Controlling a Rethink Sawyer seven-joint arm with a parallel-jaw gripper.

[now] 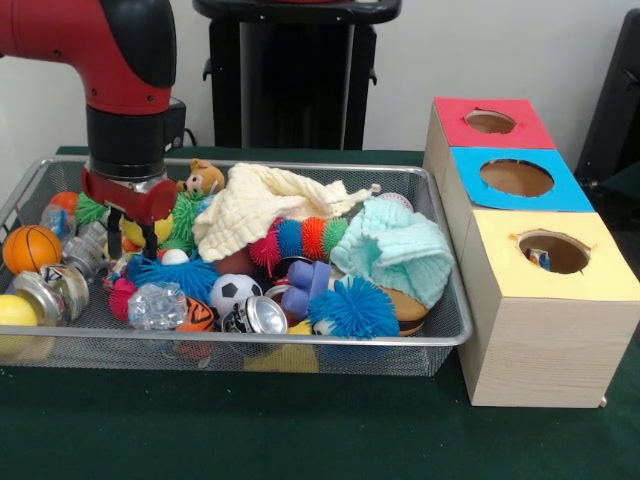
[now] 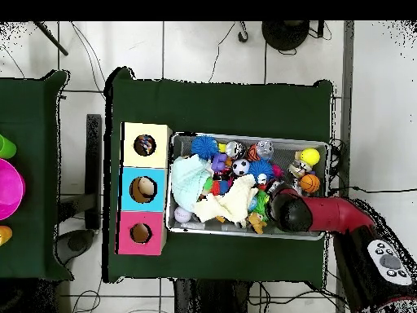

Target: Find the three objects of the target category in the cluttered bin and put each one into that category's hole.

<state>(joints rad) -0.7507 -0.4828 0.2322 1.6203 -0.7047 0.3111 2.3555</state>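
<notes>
The wire mesh bin (image 1: 300, 341) sits on the green table, full of toys; it also shows in the overhead view (image 2: 244, 136). My gripper (image 1: 131, 242) reaches down into the bin's left end, open, its fingers (image 1: 113, 236) among spiky balls and a yellow toy. In the overhead view the arm's wrist (image 2: 287, 209) hides it. A blotched cloth piece shows in the bin. The yellow-surround hole (image 1: 553, 252) tops the nearest box, right of the bin, with a small coloured scrap just inside it; it also shows in the overhead view (image 2: 145, 145).
A cream waffle cloth (image 1: 250, 205) and a mint-green cloth (image 1: 400, 250) lie over the bin's middle and right. Blue-surround (image 1: 516, 178) and red-surround (image 1: 490, 122) holes stand behind the yellow one. An orange basketball (image 1: 32, 248), soccer ball (image 1: 234, 292) and blue spiky ball (image 1: 352, 308) lie nearby.
</notes>
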